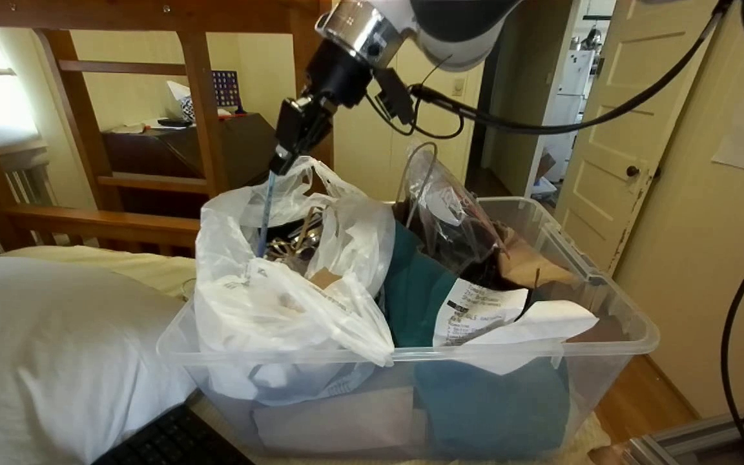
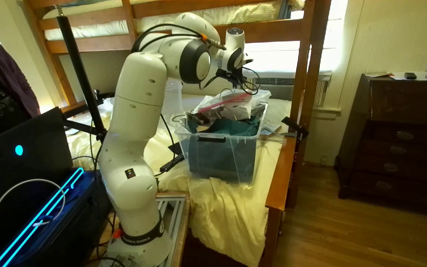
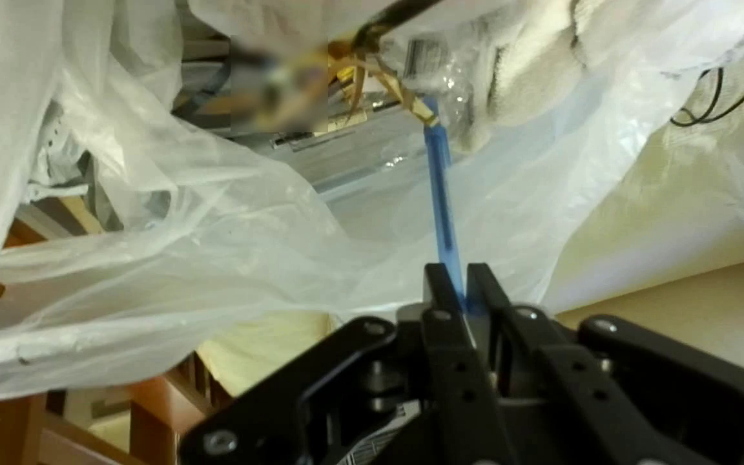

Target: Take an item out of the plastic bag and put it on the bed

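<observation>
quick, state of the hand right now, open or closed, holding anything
Hand: closed, holding a slim blue item whose lower end is inside the mouth of the plastic bag.

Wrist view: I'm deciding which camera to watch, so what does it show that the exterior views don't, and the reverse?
Only the wrist view: a striped barcode label inside the white crinkly plastic bag.
Only the exterior views, both of them: a white jointed robot arm and a large teal cloth-like item.
Shared by the wrist view and an exterior view: that bag, and a slim blue strip held by the black gripper.
</observation>
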Robot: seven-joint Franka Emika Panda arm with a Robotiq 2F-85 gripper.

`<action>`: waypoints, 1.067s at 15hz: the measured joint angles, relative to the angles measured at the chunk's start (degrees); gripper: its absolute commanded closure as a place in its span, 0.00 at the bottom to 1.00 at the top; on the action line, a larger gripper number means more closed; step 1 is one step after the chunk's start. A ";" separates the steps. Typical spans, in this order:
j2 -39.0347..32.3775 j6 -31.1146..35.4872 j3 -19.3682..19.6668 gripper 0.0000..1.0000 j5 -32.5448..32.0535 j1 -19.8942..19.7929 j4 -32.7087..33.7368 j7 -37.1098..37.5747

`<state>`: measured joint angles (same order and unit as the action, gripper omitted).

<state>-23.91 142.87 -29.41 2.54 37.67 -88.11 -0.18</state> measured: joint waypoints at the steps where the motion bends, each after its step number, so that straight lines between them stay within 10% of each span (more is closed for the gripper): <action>1: 2.58 1.74 -0.06 0.97 0.14 -0.05 -2.22 0.12; 10: 23.47 9.41 0.84 0.97 1.22 -0.04 -15.42 2.41; 16: 26.05 8.33 -0.91 0.97 17.80 2.19 -16.95 -9.25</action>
<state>2.15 151.19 -30.31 20.35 39.85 -105.07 -9.43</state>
